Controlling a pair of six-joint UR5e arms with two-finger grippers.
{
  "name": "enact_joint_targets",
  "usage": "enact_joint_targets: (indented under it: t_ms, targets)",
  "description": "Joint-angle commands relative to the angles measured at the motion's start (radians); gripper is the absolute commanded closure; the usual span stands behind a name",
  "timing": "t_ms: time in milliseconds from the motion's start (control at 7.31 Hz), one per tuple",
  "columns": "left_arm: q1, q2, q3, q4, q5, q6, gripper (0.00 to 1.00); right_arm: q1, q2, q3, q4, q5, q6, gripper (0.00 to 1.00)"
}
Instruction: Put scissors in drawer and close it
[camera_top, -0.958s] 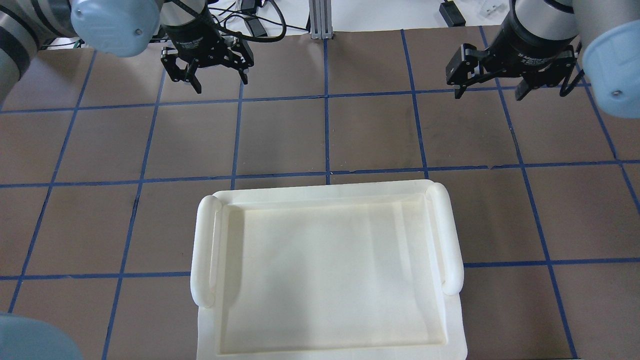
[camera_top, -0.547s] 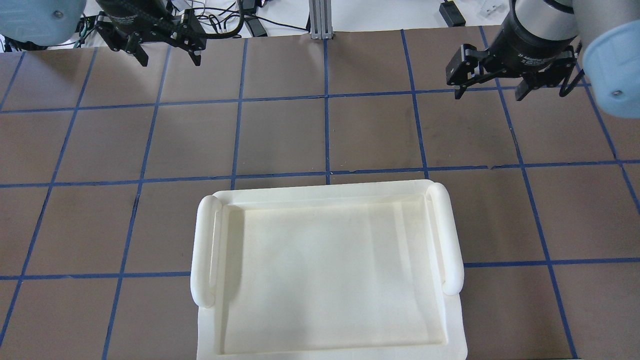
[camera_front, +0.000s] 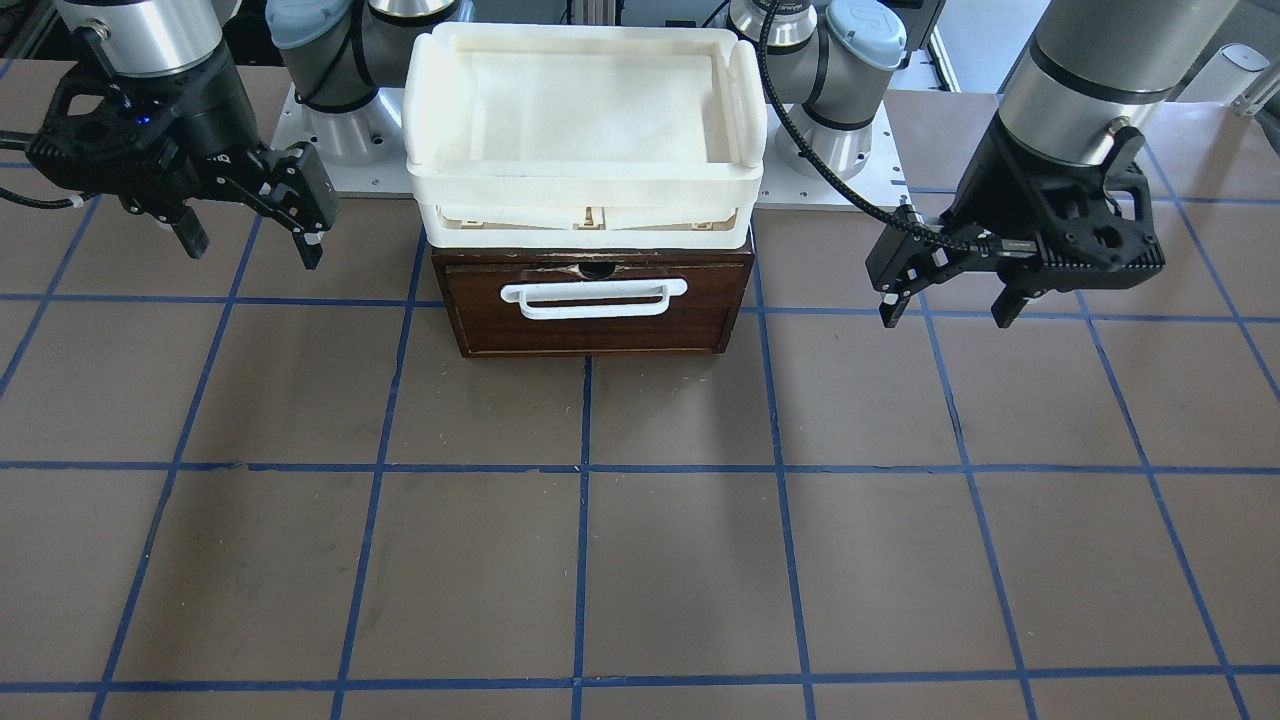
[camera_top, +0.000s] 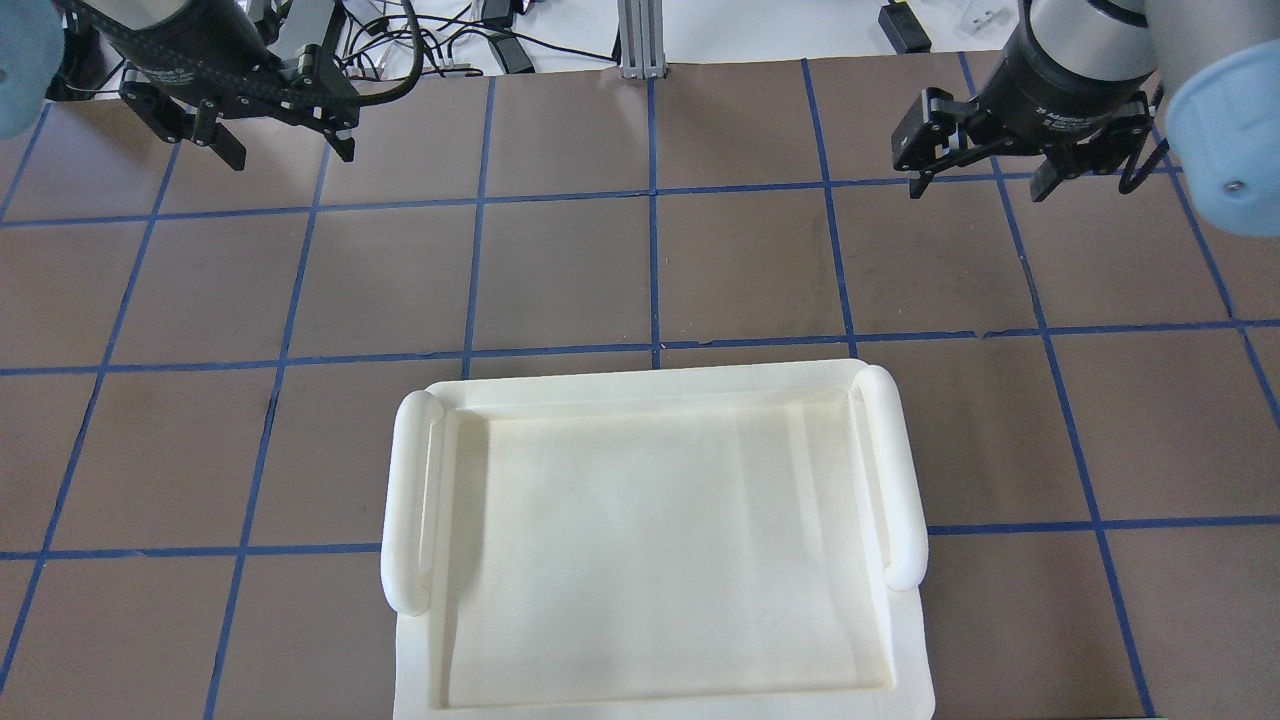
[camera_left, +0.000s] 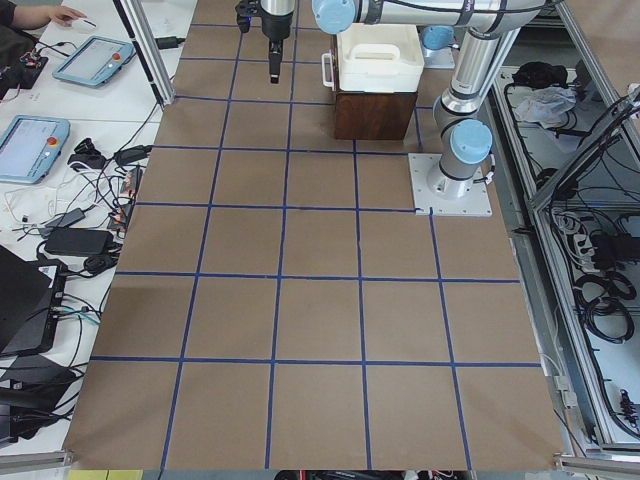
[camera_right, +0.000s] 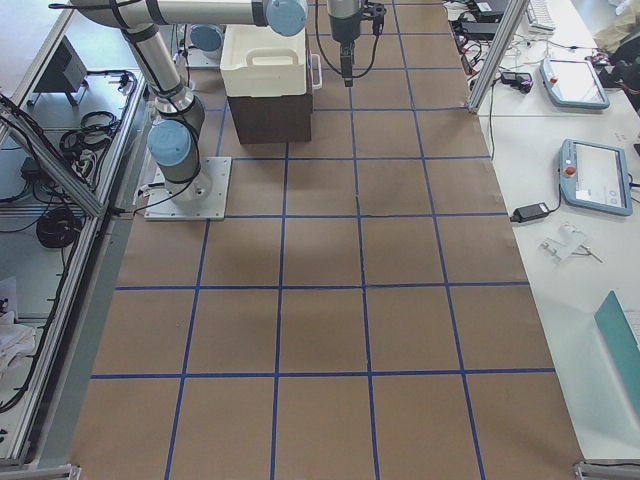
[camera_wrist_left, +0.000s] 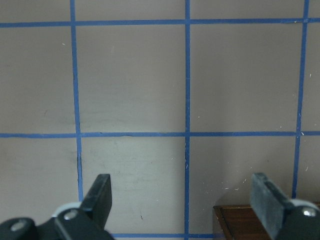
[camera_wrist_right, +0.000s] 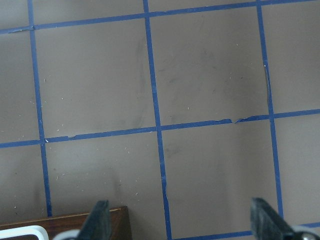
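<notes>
Cream tray (camera_front: 585, 188) resting on top of the drawer (camera_front: 590, 328), which sits pushed in flush, white handle (camera_front: 594, 298) facing the brown, blue-gridded table (camera_front: 680, 560); left gripper (camera_front: 945, 315) and right gripper (camera_front: 253, 250) hang above the table on either side of the drawer, fingers spread wide, holding nothing.

Bright, even light is falling from above onto the brown surface (camera_front: 680, 560), throwing only faint, soft-edged shadows beneath the arms, while the cream tray (camera_top: 650, 385) is glaring almost to flat white and the drawer (camera_front: 600, 330) front is sitting dark under the tray's overhang.
</notes>
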Motion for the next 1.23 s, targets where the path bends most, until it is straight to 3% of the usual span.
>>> enact_joint_targets:
  t_ms: [0,1095]
  targets:
    - [0.002,0.013,-0.04,0.02,-0.013,-0.016,0.0,0.0,0.0,0.0,0.0,0.0,0.001,0.0]
    - [0.002,0.013,-0.088,0.063,-0.008,-0.015,0.0,0.0,0.0,0.0,0.002,0.0,0.0,0.0]
